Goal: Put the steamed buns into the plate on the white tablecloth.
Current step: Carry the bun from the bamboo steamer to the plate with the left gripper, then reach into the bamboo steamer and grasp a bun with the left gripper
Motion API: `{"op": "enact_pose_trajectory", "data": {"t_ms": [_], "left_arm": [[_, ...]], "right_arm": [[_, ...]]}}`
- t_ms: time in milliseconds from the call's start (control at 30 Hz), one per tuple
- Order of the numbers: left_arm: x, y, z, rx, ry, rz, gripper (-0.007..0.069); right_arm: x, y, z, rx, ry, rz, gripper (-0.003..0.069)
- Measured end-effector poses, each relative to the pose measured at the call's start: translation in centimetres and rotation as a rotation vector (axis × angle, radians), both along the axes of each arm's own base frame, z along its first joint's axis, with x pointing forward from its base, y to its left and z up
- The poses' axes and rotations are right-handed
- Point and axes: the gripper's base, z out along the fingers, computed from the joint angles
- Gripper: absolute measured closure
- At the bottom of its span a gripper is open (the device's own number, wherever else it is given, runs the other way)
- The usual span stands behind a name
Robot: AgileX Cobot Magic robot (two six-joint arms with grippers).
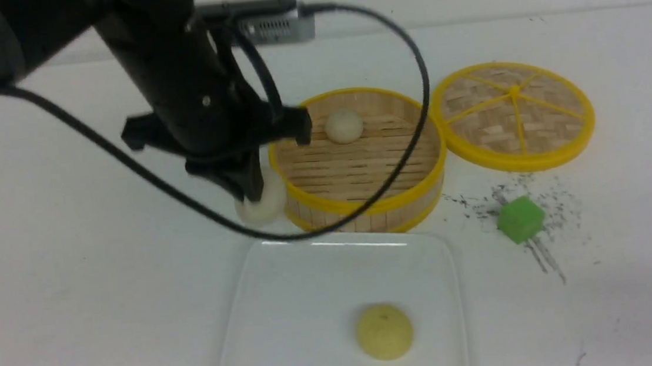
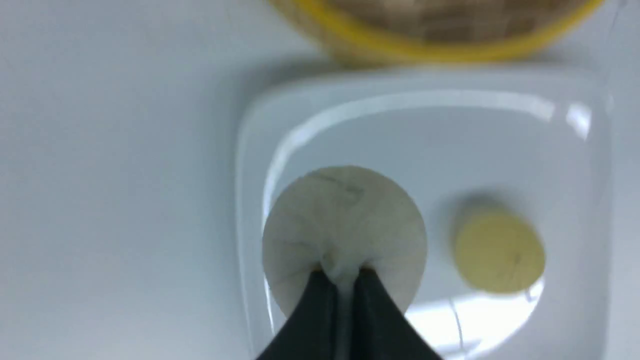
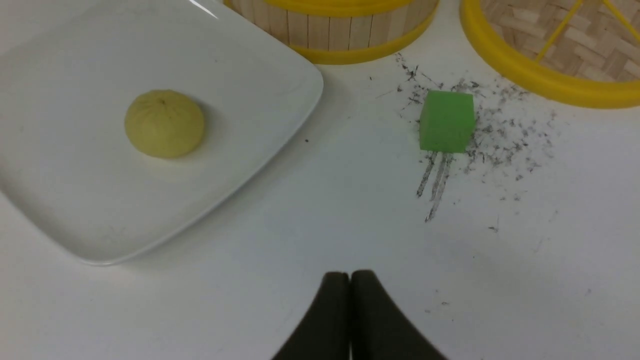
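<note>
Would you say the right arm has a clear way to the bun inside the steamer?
Probably yes: the steamer is open, its lid aside, the bun uncovered; the left hand holds a second bun off to its left.

1. This looks like a robotics lab test bench, not a kitchen. A black robot arm (image 1: 176, 84) trailing loose black cables (image 1: 123, 159) hangs over the surface, and its left gripper (image 2: 342, 275) pinches a pale round steamed bun (image 2: 345, 215).
2. The broad white tablecloth (image 1: 74, 276) is plain and scuffed, with dark specks (image 3: 500, 145) around a small green cube (image 1: 520, 219).
3. The props are few and staged: a round bamboo steamer with yellow rims (image 1: 363, 206), its woven bamboo lid (image 1: 513, 114) beside it, and a glossy white rectangular plate (image 1: 289, 304).
4. A grey box-shaped device (image 1: 277, 29) is mounted on the arm near its wrist.
</note>
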Motion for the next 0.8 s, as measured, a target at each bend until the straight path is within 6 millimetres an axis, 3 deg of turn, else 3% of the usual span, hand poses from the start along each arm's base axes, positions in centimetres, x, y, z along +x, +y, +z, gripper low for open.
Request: {"op": "enact_pose_trajectory", "data": {"t_ms": [33, 67, 167, 267, 433, 533, 633, 800], "left_arm": [[-0.2, 0.0, -0.6, 0.009, 0.02, -0.002, 0.06], [-0.8, -0.3, -3.0, 0.034, 0.078, -0.012, 0.0595], [-1.0, -1.2, -6.3, 0.045, 0.092, -0.027, 0.0573], [-0.7, -2.0, -7.7, 0.043, 0.088, -0.029, 0.054], [0.0, -3.0, -9.7, 0.035, 0.081, 0.026, 0.037], [0.6, -3.2, -9.0, 0.017, 0.05, 0.063, 0.0268], [2.2, -4.1, -5.9, -0.037, -0.053, 0.067, 0.0183], [5.6, -6.1, -1.5, -0.111, -0.216, 0.062, 0.0149]], "right_arm": [[0.0, 0.0, 0.0, 0.0, 0.0, 0.0, 0.0635], [0.0, 0.0, 0.0, 0.0, 0.0, 0.0, 0.0632], [0.0, 0.0, 0.0, 0.0, 0.0, 0.0, 0.0631], [0.0, 0.0, 0.0, 0.0, 0.0, 0.0, 0.0629], [0.0, 0.0, 0.0, 0.0, 0.0, 0.0, 0.0618], [0.0, 0.0, 0.0, 0.0, -0.001, 0.0, 0.0615], [0.0, 0.0, 0.0, 0.0, -0.001, 0.0, 0.0615], [0.0, 0.0, 0.0, 0.0, -0.001, 0.0, 0.0612]]}}
